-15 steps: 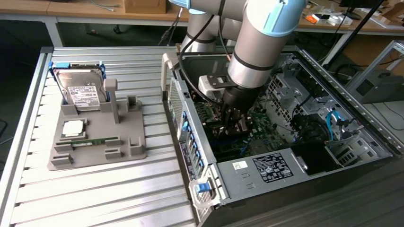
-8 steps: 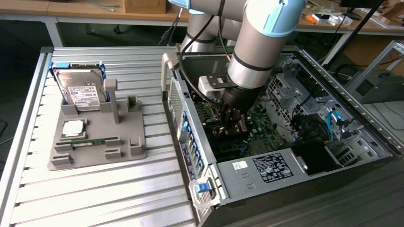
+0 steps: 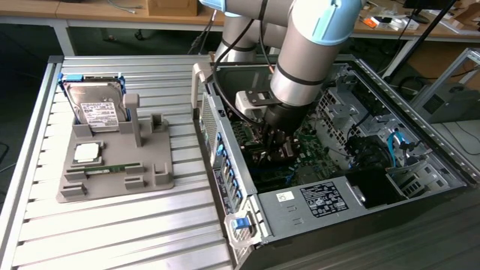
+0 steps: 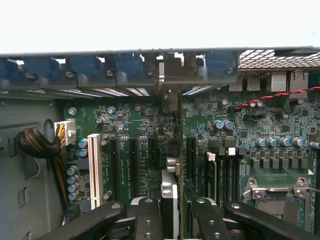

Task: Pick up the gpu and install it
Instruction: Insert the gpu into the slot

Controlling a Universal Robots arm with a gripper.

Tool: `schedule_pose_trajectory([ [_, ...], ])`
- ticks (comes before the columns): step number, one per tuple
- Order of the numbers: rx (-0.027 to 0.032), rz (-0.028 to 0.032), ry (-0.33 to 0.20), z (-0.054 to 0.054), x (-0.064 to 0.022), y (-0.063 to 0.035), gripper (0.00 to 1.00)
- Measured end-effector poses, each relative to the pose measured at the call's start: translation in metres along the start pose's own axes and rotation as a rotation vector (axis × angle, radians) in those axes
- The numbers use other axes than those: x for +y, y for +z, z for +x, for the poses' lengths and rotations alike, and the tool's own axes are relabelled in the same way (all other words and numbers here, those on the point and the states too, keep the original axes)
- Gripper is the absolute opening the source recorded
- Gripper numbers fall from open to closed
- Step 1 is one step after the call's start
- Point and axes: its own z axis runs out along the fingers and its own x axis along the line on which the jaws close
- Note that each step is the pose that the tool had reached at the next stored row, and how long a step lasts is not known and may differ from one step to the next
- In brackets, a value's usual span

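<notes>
My gripper [image 3: 273,151] is down inside the open computer case [image 3: 390,169], just above the green motherboard [image 3: 311,147]. It is shut on the gpu [image 4: 173,145], a thin dark card seen edge-on in the wrist view. The black fingers [image 4: 148,215] press it from both sides at my gripper [image 4: 172,212]. The card stands upright over the motherboard [image 4: 140,125], between two black expansion slots [image 4: 134,165]. Its far end reaches the case's rear slot openings [image 4: 167,75]. Whether its lower edge sits in a slot is hidden.
A grey fixture tray [image 3: 112,185] on the slatted table at the exterior view's left holds a silver hard drive [image 3: 96,107], a square chip [image 3: 86,151] and a green memory stick [image 3: 105,167]. Inside the case are a white slot [image 4: 94,170], cables [image 4: 35,145] and the power supply [image 3: 322,199].
</notes>
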Motion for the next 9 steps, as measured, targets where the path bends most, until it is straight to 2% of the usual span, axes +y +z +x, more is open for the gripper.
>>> schedule_pose_trajectory([
  [9,-0.0003,0.0001,0.000,0.0000,0.0000,0.0005,0.29],
])
